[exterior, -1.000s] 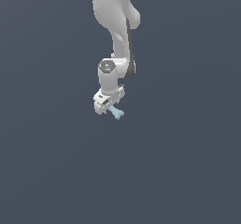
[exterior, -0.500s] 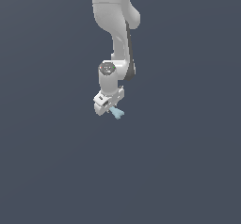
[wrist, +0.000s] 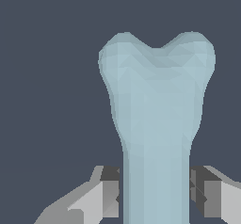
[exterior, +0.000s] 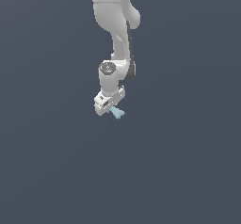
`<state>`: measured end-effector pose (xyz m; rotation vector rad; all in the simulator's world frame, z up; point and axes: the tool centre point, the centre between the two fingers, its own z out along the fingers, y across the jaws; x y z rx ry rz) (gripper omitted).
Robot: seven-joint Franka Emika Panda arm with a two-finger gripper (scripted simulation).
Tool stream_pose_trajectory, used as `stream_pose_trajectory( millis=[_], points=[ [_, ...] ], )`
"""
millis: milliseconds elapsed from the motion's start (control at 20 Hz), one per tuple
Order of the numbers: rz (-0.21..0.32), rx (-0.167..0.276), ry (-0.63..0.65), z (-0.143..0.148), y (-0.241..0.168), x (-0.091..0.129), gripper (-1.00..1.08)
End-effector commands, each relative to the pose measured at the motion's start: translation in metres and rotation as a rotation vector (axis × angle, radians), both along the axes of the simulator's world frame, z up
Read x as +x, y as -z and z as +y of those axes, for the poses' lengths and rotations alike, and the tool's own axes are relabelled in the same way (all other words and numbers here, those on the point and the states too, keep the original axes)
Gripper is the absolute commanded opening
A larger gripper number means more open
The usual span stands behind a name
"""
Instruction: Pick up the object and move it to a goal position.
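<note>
At the lower end of the white arm [exterior: 115, 35], the tool [exterior: 113, 109] is closed on the object [exterior: 117, 113], a tiny pale light-blue piece. In the wrist view the two fingers [wrist: 106, 192] sit on opposite sides of the object's [wrist: 155, 124] straight stem, the right dark pad touching it and a thin gap showing beside the left one, and the stem runs out from between them to a wider end that splits into two rounded lobes with a shallow notch between. In the exterior view only that lobed end sticks out from beneath the white tool body, slanting down and toward the exterior view's right, and it is far smaller than the tool that holds it. Just above the tool sits the round grey-capped wrist joint [exterior: 108, 68], and from there the arm rises in a thick white link with a dark seam along its side, leaving the picture at the top. Around and behind all of this lies a plain dark blue-grey bench [exterior: 188, 162] that fills both views; none of its edges or corners shows, so I cannot place the object against them, nor can I tell whether the object touches the surface or hangs clear of it.
</note>
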<state>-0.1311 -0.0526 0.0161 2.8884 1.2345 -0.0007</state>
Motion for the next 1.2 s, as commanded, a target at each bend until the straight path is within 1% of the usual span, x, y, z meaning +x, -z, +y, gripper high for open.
stream_pose_trajectory(
  millis=[0, 150, 300, 850, 1000, 1150],
  points=[
    [-0.001, 0.0, -0.001, 0.007, -0.004, 0.002, -1.0],
    [-0.001, 0.0, -0.001, 0.021, -0.012, 0.004, -1.0],
    [-0.001, 0.0, -0.001, 0.042, -0.025, 0.009, -1.0],
    [0.0, 0.0, -0.001, 0.15, -0.089, 0.034, -1.0],
    [0.0, 0.0, -0.001, 0.172, -0.103, 0.04, -1.0],
    [0.0, 0.0, -0.001, 0.188, -0.112, 0.045, -1.0]
  ],
)
